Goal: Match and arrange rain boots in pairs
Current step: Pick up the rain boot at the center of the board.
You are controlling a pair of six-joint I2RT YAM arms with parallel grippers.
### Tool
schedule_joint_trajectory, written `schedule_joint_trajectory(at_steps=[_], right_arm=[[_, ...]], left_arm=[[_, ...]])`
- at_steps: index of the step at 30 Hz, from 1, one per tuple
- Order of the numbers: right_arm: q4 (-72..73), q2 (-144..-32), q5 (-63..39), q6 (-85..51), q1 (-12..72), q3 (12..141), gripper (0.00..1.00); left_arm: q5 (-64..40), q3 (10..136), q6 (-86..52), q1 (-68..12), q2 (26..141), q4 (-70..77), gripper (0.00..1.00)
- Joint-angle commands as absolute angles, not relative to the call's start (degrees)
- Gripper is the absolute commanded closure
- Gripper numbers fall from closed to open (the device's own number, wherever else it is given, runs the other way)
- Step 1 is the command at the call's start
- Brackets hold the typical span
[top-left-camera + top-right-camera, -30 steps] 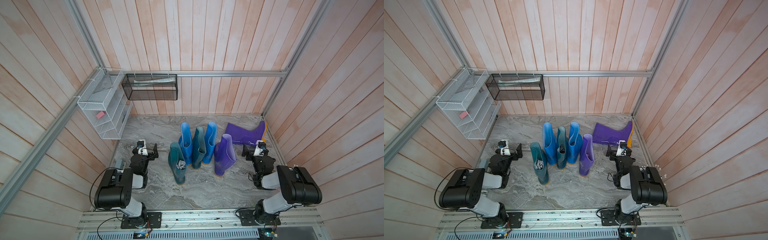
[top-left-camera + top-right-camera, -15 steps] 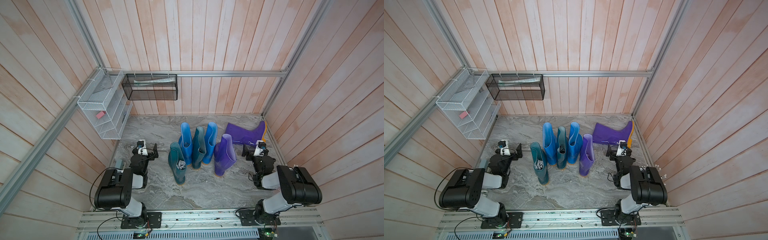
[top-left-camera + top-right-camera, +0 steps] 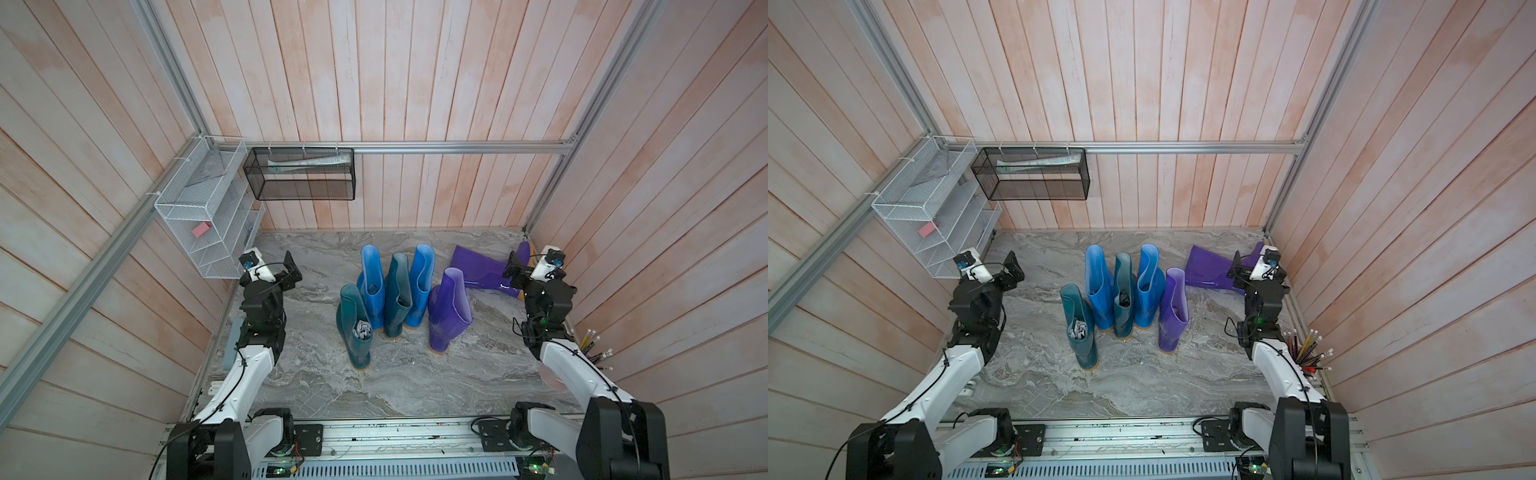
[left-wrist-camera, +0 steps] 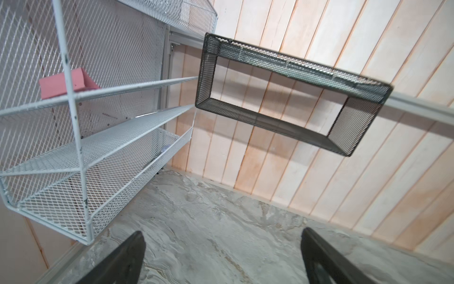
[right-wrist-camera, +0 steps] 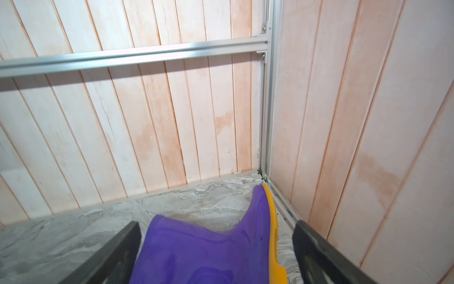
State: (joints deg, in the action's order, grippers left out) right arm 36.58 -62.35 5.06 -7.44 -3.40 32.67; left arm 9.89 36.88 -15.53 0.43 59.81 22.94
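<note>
Counter [image 3: 415, 386]: grey marble.
Standing purple boot [image 3: 449, 311]: upright, mid-counter.
Blue boots [image 3: 372, 286], teal boots [image 3: 397, 295]: upright, just left of it.
Fallen purple boot [image 3: 482, 270]: on its side beyond it, foot well below spread right jaws.
Left jaws: spread, empty, far left of it.

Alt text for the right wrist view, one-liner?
A purple boot with a yellow-orange sole lies on its side on the grey marbled floor, framed by the open right gripper. Behind it, pale wood-plank walls meet in a corner, crossed by an aluminium rail.

Marbled grey floor [image 3: 374, 386] holds six rain boots [image 3: 397, 291].
</note>
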Motion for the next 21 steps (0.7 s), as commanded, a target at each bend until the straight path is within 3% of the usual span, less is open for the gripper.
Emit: schedule_joint_trajectory(at_steps=[1, 6, 11, 21], right_arm=[[17.27, -58.74, 4.06, -13.75, -2.72, 40.35, 0.02], [-5.52, -58.53, -2.88, -15.55, -0.29, 56.8, 0.03], [-19.84, -60.61, -2.1, -15.98, 5.21, 66.77, 0.05], [-27.86, -64.16, 1.82, -16.47, 11.34, 69.02, 0.11]], left_arm=[[8.24, 46.84, -24.88, -1.28, 56.58, -1.84, 0.0], [7.22, 66.46, -32.15, -9.6, 56.35, -30.15, 0.0], [10.09, 81.56, -36.94, -20.85, 59.93, -54.11, 0.05], [17.3, 93.94, -53.57, -46.45, 69.58, -79.21, 0.11]])
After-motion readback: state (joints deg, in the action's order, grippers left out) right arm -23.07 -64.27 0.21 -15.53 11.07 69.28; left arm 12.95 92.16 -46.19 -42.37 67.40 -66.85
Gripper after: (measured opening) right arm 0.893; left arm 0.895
